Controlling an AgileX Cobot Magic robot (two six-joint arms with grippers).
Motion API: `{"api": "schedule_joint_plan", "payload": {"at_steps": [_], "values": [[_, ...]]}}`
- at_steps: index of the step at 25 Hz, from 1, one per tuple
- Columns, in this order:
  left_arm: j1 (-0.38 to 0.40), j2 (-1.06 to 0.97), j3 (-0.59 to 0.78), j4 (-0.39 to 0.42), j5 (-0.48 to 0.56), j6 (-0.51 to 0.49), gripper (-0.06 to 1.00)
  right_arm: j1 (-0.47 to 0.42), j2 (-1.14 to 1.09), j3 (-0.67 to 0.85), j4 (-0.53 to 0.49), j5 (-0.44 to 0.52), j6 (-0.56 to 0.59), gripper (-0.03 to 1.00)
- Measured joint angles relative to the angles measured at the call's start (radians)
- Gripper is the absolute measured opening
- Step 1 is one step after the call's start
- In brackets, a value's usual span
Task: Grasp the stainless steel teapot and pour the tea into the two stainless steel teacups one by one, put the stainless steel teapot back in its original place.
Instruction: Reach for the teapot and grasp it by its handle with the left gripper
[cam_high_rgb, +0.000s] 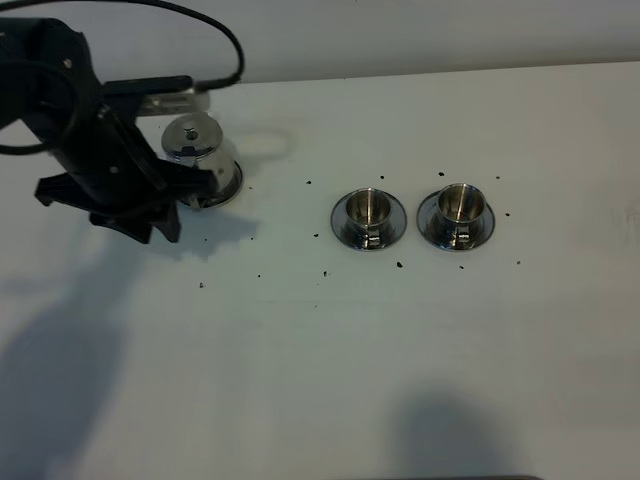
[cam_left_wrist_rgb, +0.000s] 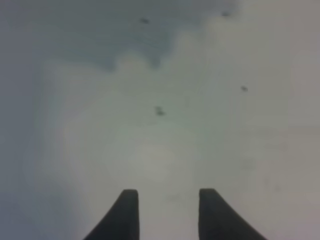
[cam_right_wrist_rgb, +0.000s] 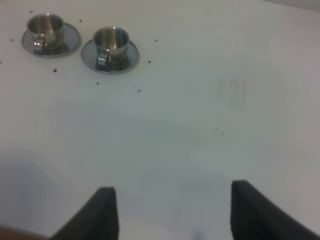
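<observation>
The stainless steel teapot (cam_high_rgb: 197, 150) stands upright on its flat steel saucer (cam_high_rgb: 232, 182) at the far left of the table, partly hidden by my left arm. My left gripper (cam_high_rgb: 160, 225) hangs just in front and to the left of the teapot, apart from it. In the left wrist view the left gripper (cam_left_wrist_rgb: 167, 212) is open and empty, with only bare table between its fingers. The two teacups (cam_high_rgb: 367, 208) (cam_high_rgb: 461, 203) stand on their saucers mid-table; they also show in the right wrist view (cam_right_wrist_rgb: 45, 29) (cam_right_wrist_rgb: 111, 41). My right gripper (cam_right_wrist_rgb: 175, 215) is open and empty, far from the cups.
Small dark specks (cam_high_rgb: 400, 264) lie scattered on the white table around the cups and teapot. A black cable (cam_high_rgb: 225, 40) loops above the left arm. The table's far edge (cam_high_rgb: 450, 72) meets a pale wall.
</observation>
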Motion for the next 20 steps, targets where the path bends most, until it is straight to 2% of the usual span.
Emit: {"api": "schedule_joint_plan", "payload": {"at_steps": [4,12,16,20], "values": [[0.034,0.045,-0.091,0.024,0.073,0.000,0.33,0.000,0.000,0.000,0.000,0.000,0.000,0.48],[0.034,0.193,-0.333,0.050,0.197,0.000,0.33,0.000,0.000,0.000,0.002,0.000,0.000,0.48],[0.034,0.275,-0.456,0.060,0.197,0.012,0.34,0.000,0.000,0.000,0.003,0.000,0.000,0.48],[0.034,0.328,-0.519,0.072,0.197,0.016,0.39,0.000,0.000,0.000,0.003,0.000,0.000,0.48]]}}
